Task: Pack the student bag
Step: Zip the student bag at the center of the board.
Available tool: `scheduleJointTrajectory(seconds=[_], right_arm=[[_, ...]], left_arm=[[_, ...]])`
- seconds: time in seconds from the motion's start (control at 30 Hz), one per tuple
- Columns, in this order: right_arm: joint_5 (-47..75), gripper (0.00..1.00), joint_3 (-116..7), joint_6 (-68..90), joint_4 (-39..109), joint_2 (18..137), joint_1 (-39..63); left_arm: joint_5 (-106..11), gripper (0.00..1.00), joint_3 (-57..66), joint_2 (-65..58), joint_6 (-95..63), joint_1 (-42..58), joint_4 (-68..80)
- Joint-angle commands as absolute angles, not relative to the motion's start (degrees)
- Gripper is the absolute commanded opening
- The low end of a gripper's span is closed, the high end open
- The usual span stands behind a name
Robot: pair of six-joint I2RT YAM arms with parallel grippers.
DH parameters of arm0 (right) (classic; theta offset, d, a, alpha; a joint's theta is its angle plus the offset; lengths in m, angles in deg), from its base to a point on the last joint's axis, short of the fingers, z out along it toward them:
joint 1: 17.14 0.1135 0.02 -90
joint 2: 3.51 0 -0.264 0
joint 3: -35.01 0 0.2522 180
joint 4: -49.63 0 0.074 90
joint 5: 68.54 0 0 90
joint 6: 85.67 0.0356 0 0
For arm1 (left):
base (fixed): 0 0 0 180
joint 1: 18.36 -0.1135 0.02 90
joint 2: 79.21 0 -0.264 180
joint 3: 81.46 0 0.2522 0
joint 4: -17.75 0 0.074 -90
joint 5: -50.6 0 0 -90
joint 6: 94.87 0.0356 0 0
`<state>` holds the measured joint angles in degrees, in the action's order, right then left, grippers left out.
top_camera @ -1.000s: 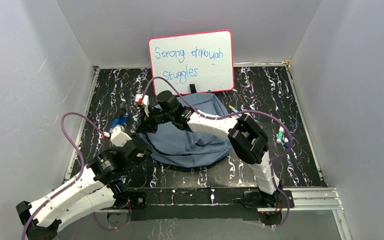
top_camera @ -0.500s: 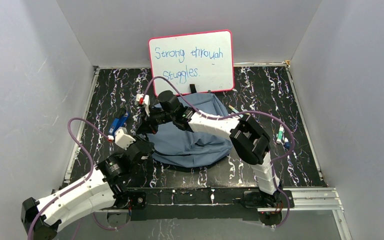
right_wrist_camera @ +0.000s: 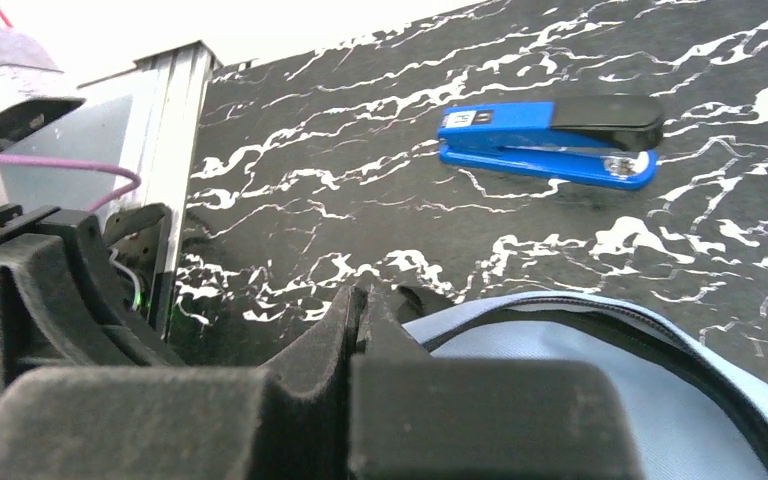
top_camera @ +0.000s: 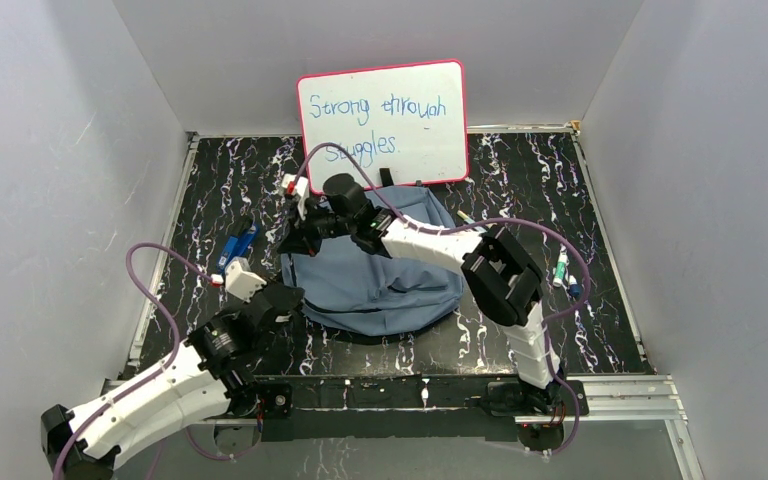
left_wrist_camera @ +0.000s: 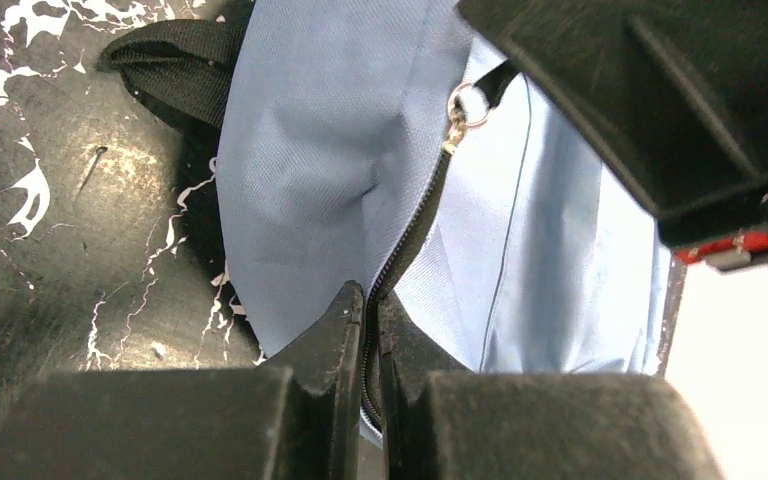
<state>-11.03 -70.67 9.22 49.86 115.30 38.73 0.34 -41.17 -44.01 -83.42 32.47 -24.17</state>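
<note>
Grippers shut at the backpack's left edge

Seen from above, the soft grey-blue fabric backpack (top_camera: pixel 380 275) lies slumped in the middle of the black, white-veined counter (top_camera: pixel 560 190). Its top points toward 12 o'clock.

My left gripper (top_camera: pixel 290 299) sits at the backpack's 8 o'clock edge. In my left wrist view this gripper (left_wrist_camera: pixel 370 300) is closed on the backpack (left_wrist_camera: pixel 300 150). The dark zipper line (left_wrist_camera: pixel 415 225) runs straight down between the two fingers and is pinched there. A small metal zipper ring (left_wrist_camera: pixel 467 100) shows further up that line. A black webbing strap (left_wrist_camera: pixel 175 70) lies on the counter toward 10 o'clock.

My right gripper (top_camera: pixel 298 236) reaches across the fabric to the backpack's 10 o'clock edge. In my right wrist view this gripper (right_wrist_camera: pixel 363 300) has its fingers pressed together, with no gap between them. The backpack's dark-edged rim (right_wrist_camera: pixel 580 315) begins just beside the tips, at their 3 o'clock. Whether any fabric is caught between the fingers I cannot tell.

A blue stapler with a black top (right_wrist_camera: pixel 550 130) lies flat on the counter. From above, the stapler (top_camera: pixel 238 243) is near the backpack at its 9 o'clock. A pink-framed whiteboard with blue handwriting (top_camera: pixel 382 122) stands at 12 o'clock, just behind the backpack. A few slim marker pens (top_camera: pixel 560 270) lie at 3 o'clock, apart from the fabric.
</note>
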Motion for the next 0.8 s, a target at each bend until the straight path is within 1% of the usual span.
scheduleJointTrajectory(seconds=[0.0, 0.23, 0.5, 0.77], right_arm=[[-7.0, 0.00, -73.9, 12.6, 60.8, 114.7, 34.4], [-5.1, 0.00, -80.8, 13.2, 60.3, 120.2, 31.7], [-2.5, 0.00, -82.6, 15.0, 62.0, 124.3, 28.7], [5.0, 0.00, -83.1, 14.0, 59.6, 126.0, 25.2]], left_arm=[[-1.1, 0.00, -43.2, -46.9, -83.1, 32.3, -29.2], [-2.8, 0.00, -41.8, -47.2, -82.7, 32.3, -32.2], [-3.7, 0.00, -41.2, -48.7, -83.0, 32.3, -34.5], [-3.7, 0.00, -40.3, -50.3, -83.9, 32.3, -37.9]])
